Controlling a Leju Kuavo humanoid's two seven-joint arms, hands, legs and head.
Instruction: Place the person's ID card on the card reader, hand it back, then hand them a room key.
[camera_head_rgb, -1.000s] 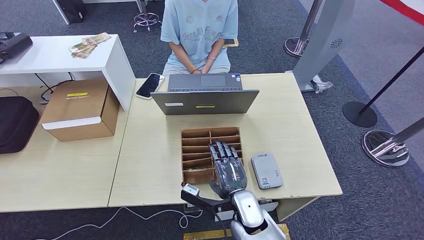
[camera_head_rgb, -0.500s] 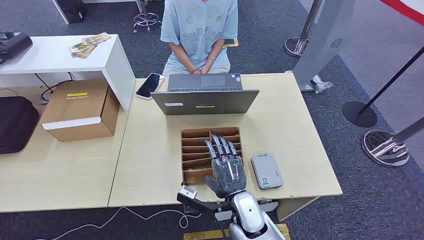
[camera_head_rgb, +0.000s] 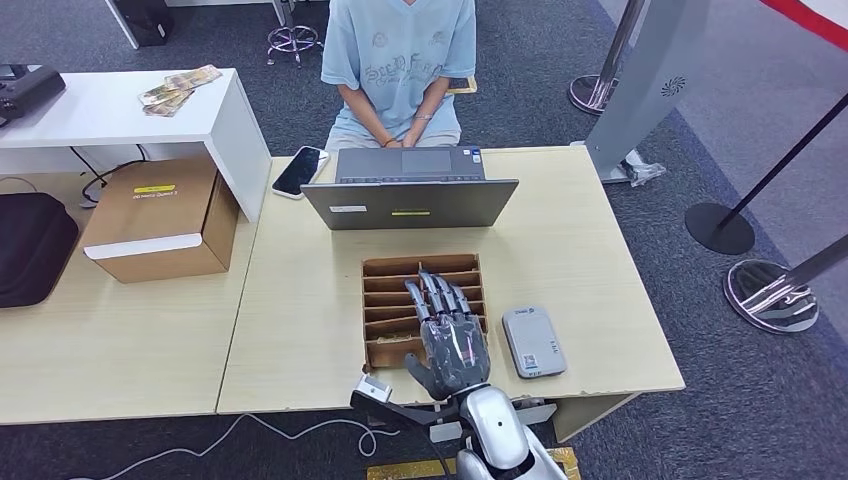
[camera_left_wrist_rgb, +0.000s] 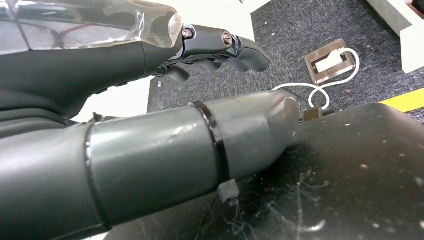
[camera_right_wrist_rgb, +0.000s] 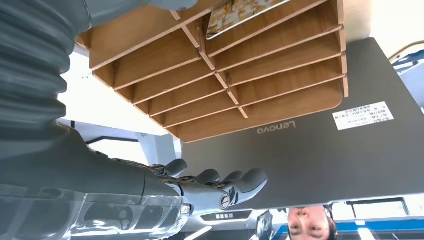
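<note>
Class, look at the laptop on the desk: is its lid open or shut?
Open. The laptop has its lid raised, back toward the robot, with keyboard and trackpad showing beyond it, facing the seated person.

The head view looks steeply down from high on the slotted brown wooden organiser (camera_head_rgb: 398, 300), which the close, turned right wrist view shares (camera_right_wrist_rgb: 240, 65).

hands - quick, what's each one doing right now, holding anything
Left hand: holds nothing, fingers curled in, hanging by the robot's body.
Right hand: open, fingers spread over the wooden tray, holding nothing.
</note>
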